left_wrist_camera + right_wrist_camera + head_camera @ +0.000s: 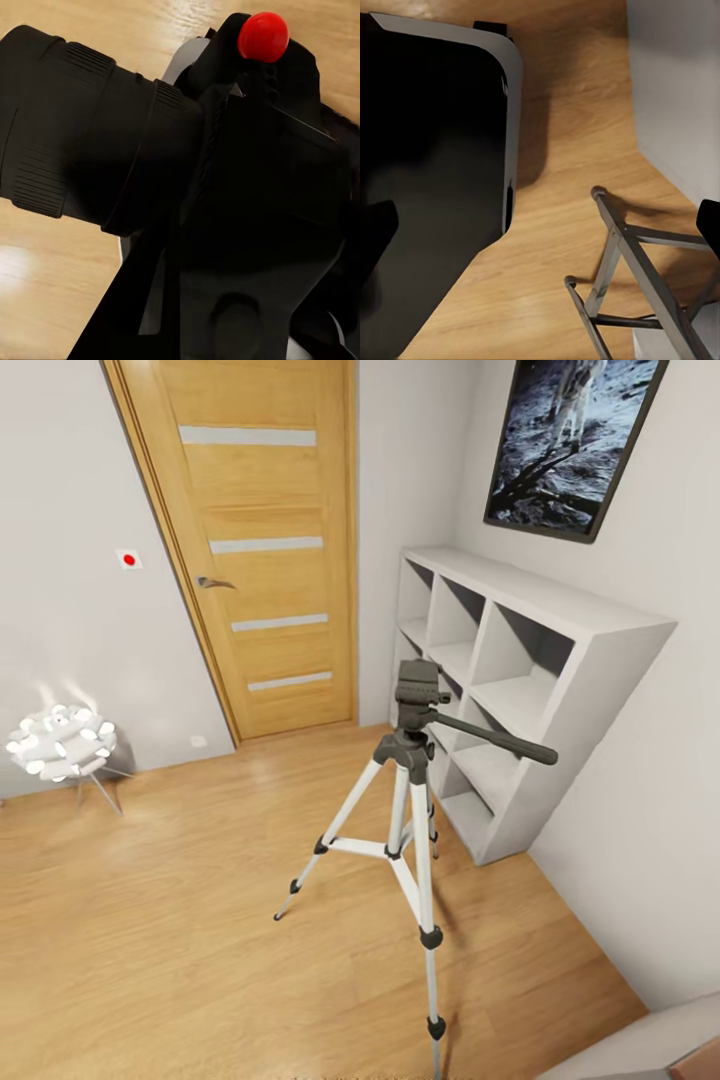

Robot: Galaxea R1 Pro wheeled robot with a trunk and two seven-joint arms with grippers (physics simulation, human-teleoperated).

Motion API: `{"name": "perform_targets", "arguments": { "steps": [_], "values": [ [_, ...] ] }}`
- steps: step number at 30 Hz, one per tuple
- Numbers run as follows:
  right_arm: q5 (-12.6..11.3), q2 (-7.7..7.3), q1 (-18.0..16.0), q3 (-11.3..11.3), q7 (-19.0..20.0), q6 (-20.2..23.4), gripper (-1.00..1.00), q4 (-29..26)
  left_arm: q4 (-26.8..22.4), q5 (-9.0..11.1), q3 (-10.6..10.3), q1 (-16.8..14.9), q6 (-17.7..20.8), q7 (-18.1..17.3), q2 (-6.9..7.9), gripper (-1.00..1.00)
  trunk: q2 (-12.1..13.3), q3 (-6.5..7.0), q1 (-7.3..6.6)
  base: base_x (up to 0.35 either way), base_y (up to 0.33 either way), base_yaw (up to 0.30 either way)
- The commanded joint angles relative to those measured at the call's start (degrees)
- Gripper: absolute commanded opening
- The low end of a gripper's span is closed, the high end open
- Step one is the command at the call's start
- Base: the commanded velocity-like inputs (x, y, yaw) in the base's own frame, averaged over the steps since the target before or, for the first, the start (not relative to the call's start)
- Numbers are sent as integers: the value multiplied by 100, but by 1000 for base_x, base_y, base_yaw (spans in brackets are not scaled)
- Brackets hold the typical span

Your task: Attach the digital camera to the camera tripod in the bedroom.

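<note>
Matte-black digital camera w/ red dot button point(225, 187) seen close in left wrist view, apparently held; grip can't be confirmed. Silver-legged camera tripod point(405, 800) stands on plank floor by white cube shelf point(520, 690). Approach step; next: camera to be lowered onto tripod head.

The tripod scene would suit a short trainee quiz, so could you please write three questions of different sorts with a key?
1. True or false: the camera tripod already carries the digital camera.
2. Which stands nearest the tripod: A the wooden door, B the white cube shelf, C the floor lamp?
3. Fill in: the button on the camera is ____.

Key: 1 false, its head is bare; 2 B; 3 red.
</note>
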Motion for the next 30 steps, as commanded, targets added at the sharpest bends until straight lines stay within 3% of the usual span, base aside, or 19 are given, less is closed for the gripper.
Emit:
{"name": "perform_targets", "arguments": {
  "steps": [1, 30],
  "values": [
    [43, -4, -7, -48, -1, -33, 100, 18, -3, 36, -48, -2, -12, 19, 1, -100, -10, -19, 2, 0, 0, 79],
    [43, 21, -7, -56, -18, -8, 100, 10, -3, 36, -52, -2, -10, 19, 1, -100, -10, -71, 2, 0, 0, 14]
  ]
}}
